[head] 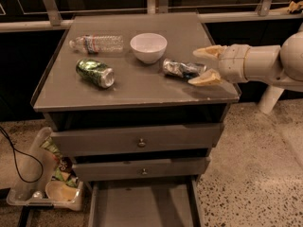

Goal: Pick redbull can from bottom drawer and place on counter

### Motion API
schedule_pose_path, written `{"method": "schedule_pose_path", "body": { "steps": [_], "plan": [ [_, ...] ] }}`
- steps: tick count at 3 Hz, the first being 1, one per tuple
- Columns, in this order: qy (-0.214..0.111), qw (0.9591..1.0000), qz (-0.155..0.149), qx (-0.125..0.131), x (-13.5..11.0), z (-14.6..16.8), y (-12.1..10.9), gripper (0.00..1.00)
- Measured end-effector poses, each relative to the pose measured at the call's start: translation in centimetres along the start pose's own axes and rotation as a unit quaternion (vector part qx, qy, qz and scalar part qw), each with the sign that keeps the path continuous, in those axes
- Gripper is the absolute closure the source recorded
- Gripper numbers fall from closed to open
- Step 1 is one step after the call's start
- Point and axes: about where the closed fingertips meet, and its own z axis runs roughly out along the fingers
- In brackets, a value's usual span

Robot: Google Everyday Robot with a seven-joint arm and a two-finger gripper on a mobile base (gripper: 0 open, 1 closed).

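Note:
The redbull can, slim and silver with blue patches, lies on its side on the counter near the right edge. My gripper comes in from the right and is open. Its pale fingertips stand on either side of the can's right end, with gaps showing. The bottom drawer is pulled out below, and the part of its grey floor that shows is bare.
A white bowl stands just left of the redbull can. A green can and a clear plastic bottle lie on the counter's left half. A plastic bin with litter sits on the floor at the left.

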Motion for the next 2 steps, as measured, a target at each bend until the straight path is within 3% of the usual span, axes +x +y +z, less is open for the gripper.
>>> {"method": "schedule_pose_path", "body": {
  "steps": [1,2],
  "plan": [
    [0.000,1.0000,0.000,0.000,0.00,0.00,0.00,0.00],
    [0.000,1.0000,0.000,0.000,0.00,0.00,0.00,0.00]
  ]
}}
